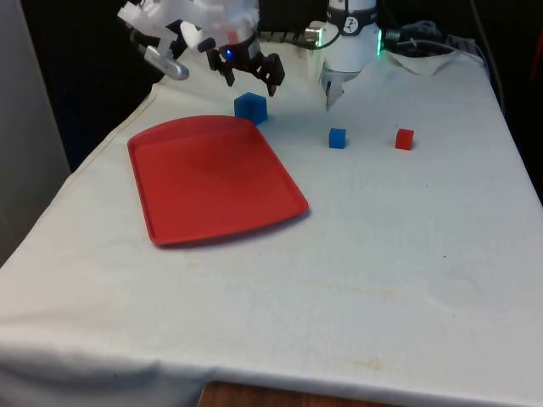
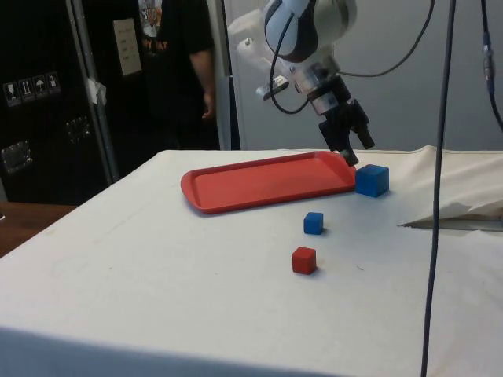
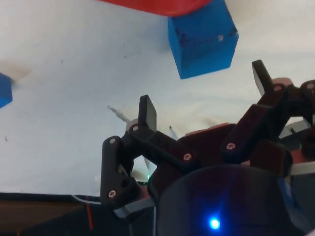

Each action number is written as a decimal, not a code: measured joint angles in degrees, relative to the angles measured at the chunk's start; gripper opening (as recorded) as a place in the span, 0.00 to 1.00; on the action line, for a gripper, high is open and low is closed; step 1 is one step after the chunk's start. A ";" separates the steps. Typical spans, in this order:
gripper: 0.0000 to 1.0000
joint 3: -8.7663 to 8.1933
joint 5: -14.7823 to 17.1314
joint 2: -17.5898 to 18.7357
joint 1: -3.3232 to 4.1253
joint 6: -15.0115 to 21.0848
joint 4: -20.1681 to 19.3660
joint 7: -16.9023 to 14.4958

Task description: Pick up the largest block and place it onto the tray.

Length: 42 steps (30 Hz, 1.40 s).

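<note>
The large blue block (image 1: 250,108) is sitting on the white cloth (image 1: 356,246), touching the far edge of the red tray (image 1: 212,178). A small blue block (image 1: 338,137) and a small red block (image 1: 404,139) are lying well apart from it, toward the front view's right. The gripper (image 1: 251,78) is hovering just above the large block, its fingers (image 3: 146,112) spread wide and gripping nothing. A person (image 2: 185,71) is standing behind the table.

Glossy plastic tray (image 1: 212,182), matt white cloth (image 1: 382,254)
</note>
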 measured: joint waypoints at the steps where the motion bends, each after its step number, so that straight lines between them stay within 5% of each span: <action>1: 1.00 0.00 0.46 0.46 0.00 0.34 -0.11 -0.23; 13: 1.00 -0.17 9.85 6.53 -0.46 2.41 -0.23 -7.10; 32: 1.00 -2.52 16.39 10.08 -1.72 2.23 -0.74 -16.62; 42: 1.00 -2.58 20.05 12.83 -1.72 1.38 0.23 -17.88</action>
